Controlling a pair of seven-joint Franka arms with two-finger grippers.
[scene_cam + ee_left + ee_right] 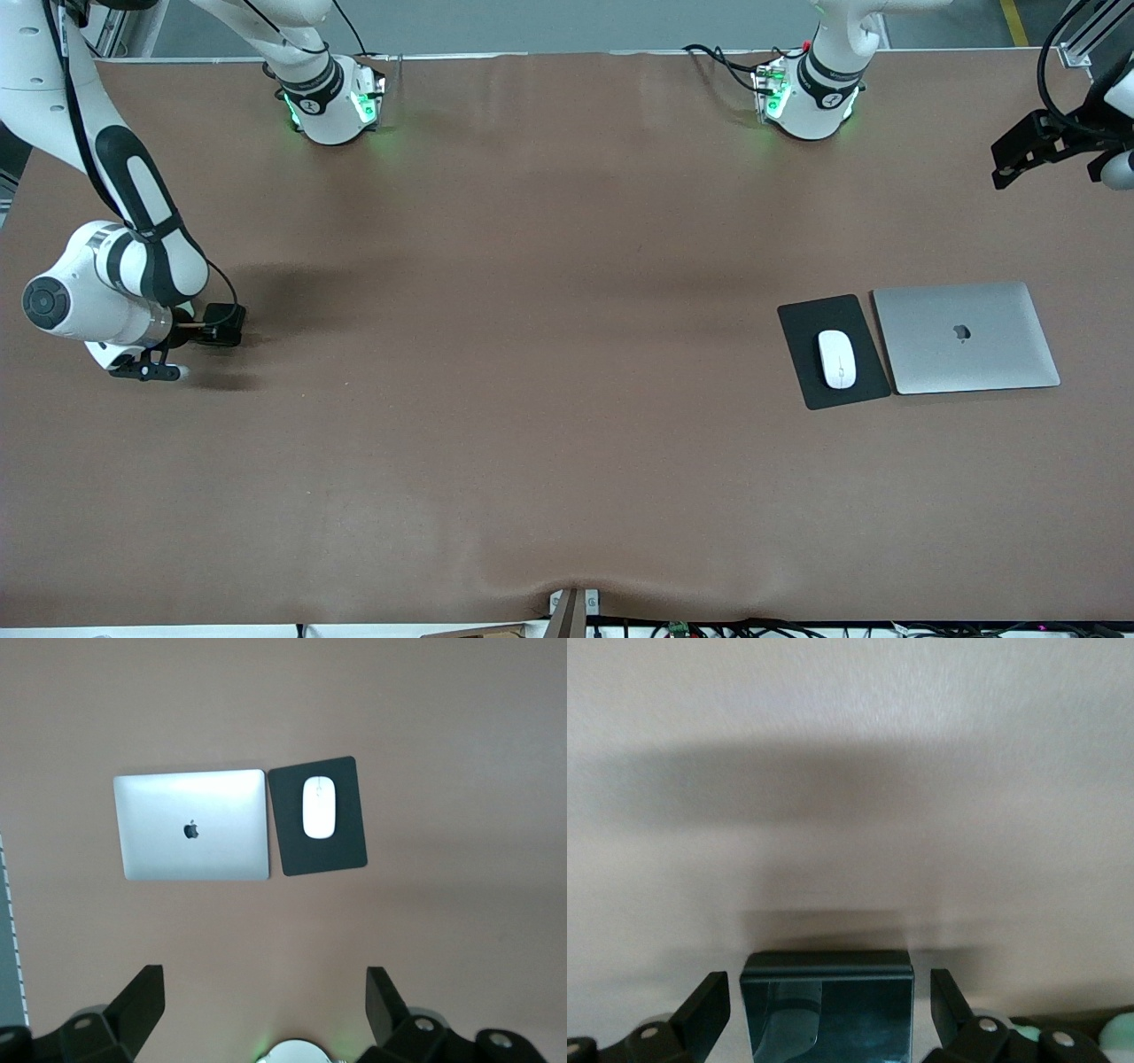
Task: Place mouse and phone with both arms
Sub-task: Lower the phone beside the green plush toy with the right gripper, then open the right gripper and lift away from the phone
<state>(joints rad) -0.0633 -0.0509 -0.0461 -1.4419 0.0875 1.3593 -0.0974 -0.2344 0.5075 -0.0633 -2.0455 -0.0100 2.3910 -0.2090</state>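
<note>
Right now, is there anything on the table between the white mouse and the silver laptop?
Only a strip of the black mouse pad that the mouse rests on; its edge meets the laptop. The front view shows this.

A glossy white oval plastic mouse lies on a matt black rectangular pad, beside a brushed silver metal laptop, on a matt brown counter.

Arms: two
Mouse: one
Phone: one
Mouse pad: one
Laptop: one
Grippers: two, left gripper, right gripper
</note>
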